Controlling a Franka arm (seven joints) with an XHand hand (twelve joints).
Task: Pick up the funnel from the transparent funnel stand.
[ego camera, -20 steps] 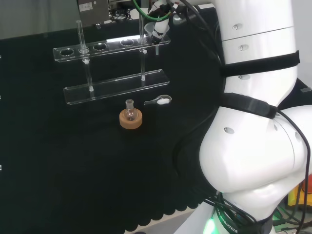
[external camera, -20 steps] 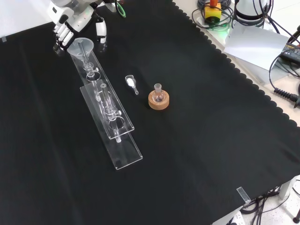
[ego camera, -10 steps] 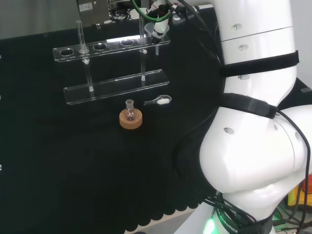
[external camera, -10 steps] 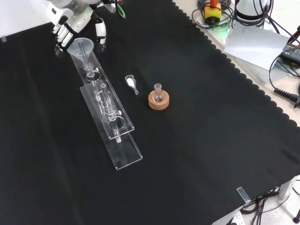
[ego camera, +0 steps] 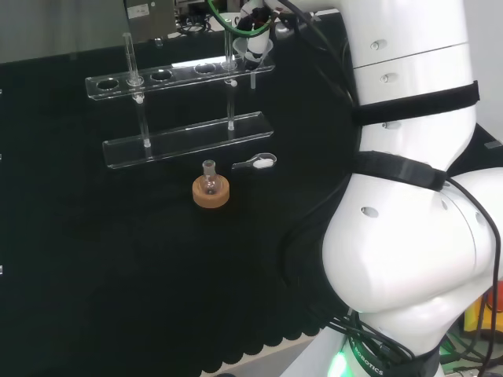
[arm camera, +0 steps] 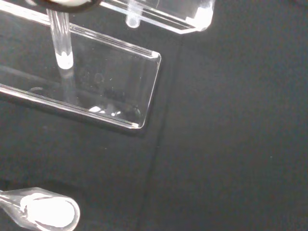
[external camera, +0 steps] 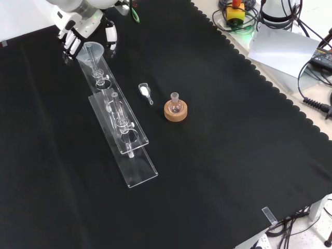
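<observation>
The black and white hand curls round the clear cone-shaped funnel atop the transparent funnel stand; light, slippery, probably fragile, best held at its cone.

Bare cloth beyond flask; stand bars left.

Even, bright overhead light falls on the black cloth, which soaks it up and shows almost no shadows. In the head view the white arm link is brightly lit, near overexposed, and a strip of glare lies along the top shelf of the transparent funnel stand. In the wrist view the stand's edges catch thin white highlights, while the scoop of white powder looks soft and out of focus.
</observation>
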